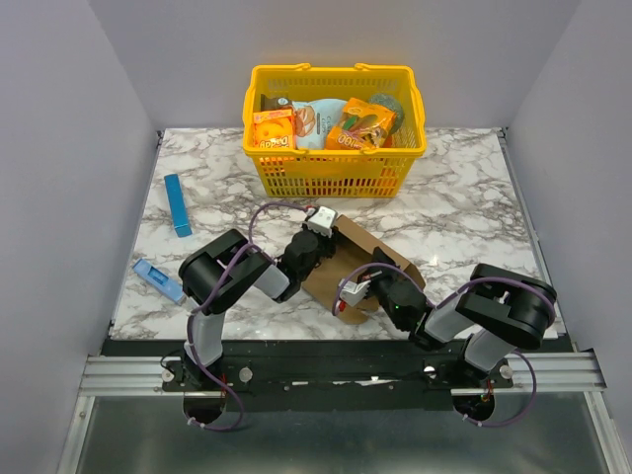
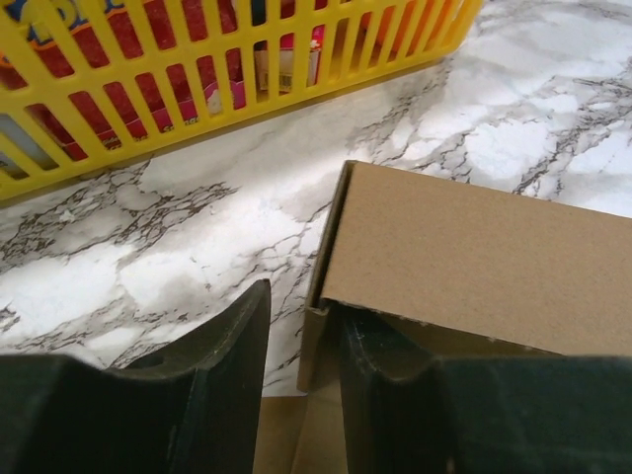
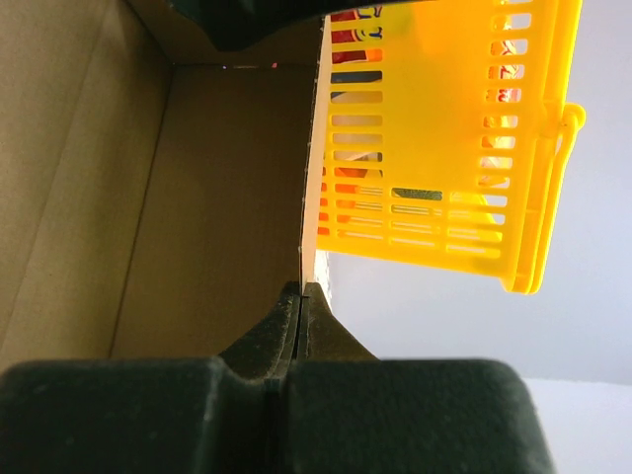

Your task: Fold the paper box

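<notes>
1. Black fingers of the left gripper stand parted. The end corner of the paper box sits in the gap. One finger lies against the cardboard wall, and the other stands just clear of it with marble showing between.
2. The right gripper is pinched tight on the thin top edge of one box wall. In its wrist view the plain brown inside of the carton lies to the left of that edge.
3. The box is partly raised, with some walls standing and its top open. It rests near the middle of the table between the two arms, slanting from far left to near right.
4. The marble table under it is white with grey veins.
5. A yellow basket stands beyond the box at the far centre, near it but not touching. Orange snack boxes and other packets lie inside it.
6. Well to the left of the box lies a slim blue box. A paler blue packet sits at the near left edge, just beside the left arm.
</notes>
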Controlling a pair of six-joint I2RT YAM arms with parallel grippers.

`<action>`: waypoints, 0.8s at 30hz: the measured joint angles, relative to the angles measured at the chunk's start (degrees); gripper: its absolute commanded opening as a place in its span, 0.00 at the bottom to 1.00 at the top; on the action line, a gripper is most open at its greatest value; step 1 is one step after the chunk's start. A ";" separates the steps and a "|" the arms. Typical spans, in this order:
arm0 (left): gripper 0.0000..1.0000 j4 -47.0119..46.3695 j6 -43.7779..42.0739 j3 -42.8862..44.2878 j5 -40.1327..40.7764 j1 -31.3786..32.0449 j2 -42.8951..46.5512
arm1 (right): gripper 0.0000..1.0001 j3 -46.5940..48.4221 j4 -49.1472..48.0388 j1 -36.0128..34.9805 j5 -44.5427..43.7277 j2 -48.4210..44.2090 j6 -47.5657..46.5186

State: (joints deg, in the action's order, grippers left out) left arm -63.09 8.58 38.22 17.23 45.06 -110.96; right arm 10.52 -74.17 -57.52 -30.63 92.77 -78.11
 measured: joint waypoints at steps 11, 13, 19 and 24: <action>0.46 -4.37 1.03 -1.73 -5.27 -1.01 -1.60 | 0.08 -0.09 -0.33 -0.17 0.00 0.13 0.00; 0.32 -5.25 1.03 -1.73 -6.47 -1.01 -2.08 | 0.15 -0.11 -0.35 -0.17 0.00 0.13 -0.13; 0.25 -8.24 0.87 -2.14 -7.65 -1.11 -3.02 | 0.41 -0.50 -0.24 -0.20 -0.07 0.20 0.22; 0.22 -10.23 0.37 -3.10 -7.63 -1.09 -3.08 | 0.72 -0.55 0.20 -0.52 -0.61 -1.20 1.22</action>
State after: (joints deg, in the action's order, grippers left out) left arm -73.32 8.95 35.11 9.61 43.97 -114.04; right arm 9.98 -73.97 -58.04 -31.24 91.57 -76.88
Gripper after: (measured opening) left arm 0.241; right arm 0.618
